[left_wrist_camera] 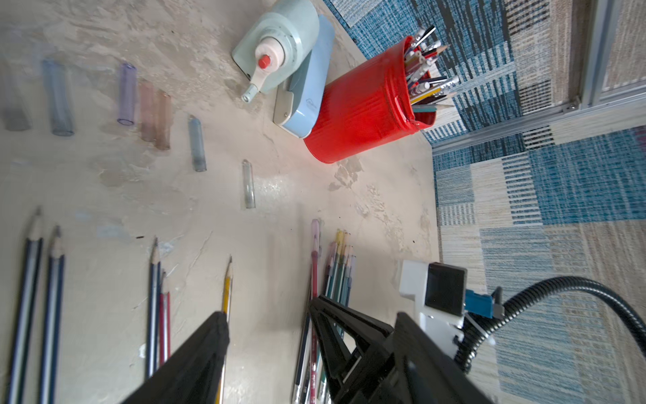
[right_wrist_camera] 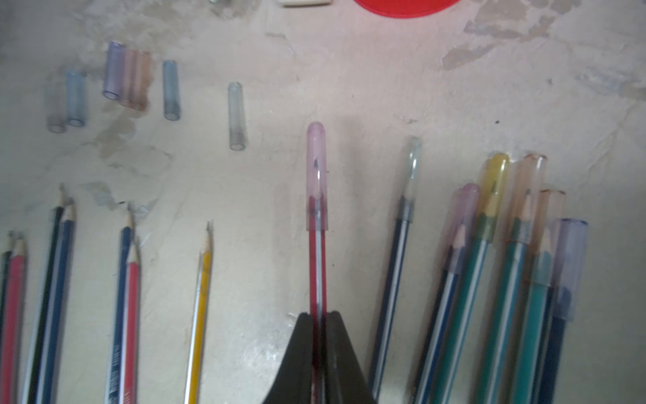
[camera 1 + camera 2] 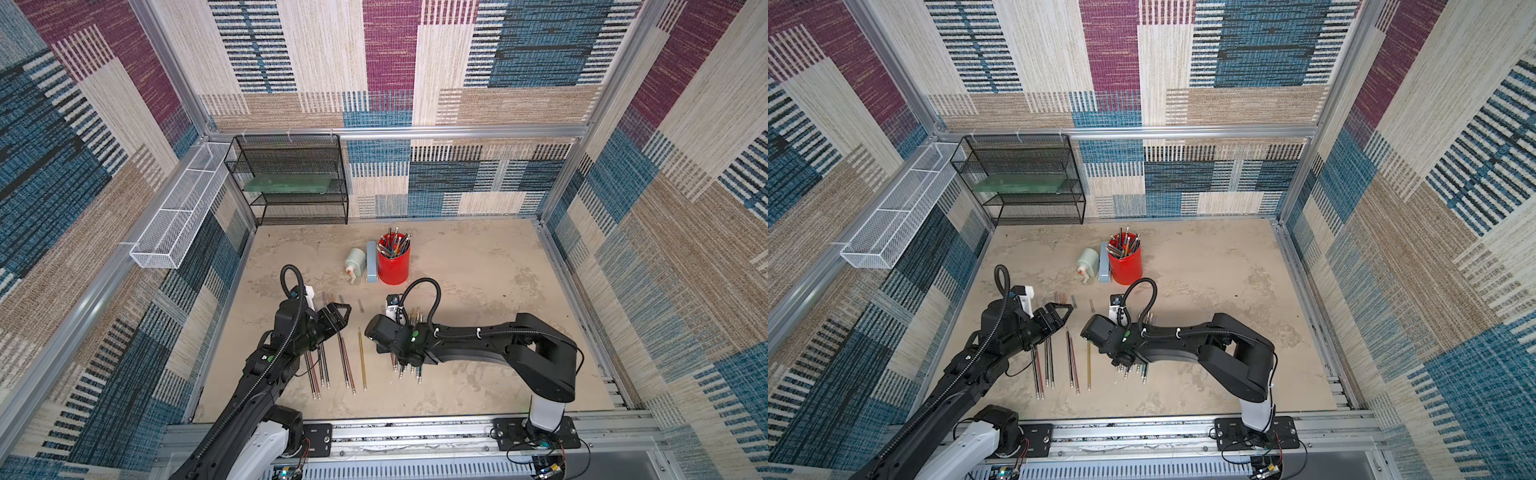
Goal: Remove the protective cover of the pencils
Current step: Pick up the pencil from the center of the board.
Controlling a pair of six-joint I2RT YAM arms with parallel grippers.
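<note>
The right arm [image 3: 478, 336] reaches in from the side with its elbow bent and its wrist low over the bench [image 3: 478, 270]. The right jaws are clamped on a red pencil [image 2: 317, 266], whose pink cap [image 2: 316, 164] sits on the tip. The left arm [image 3: 266, 374] stretches forward, the left jaws apart and empty above the bare pencils [image 2: 132, 297]. Capped pencils [image 2: 489, 273] lie beside the held one. Loose caps [image 2: 140, 80] lie in a row beyond.

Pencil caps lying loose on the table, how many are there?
7, in a row: grey cap and blue cap side by side; purple cap, pink cap, orange cap clustered; blue-grey cap; clear cap alone. Others may lie outside this view.
</note>
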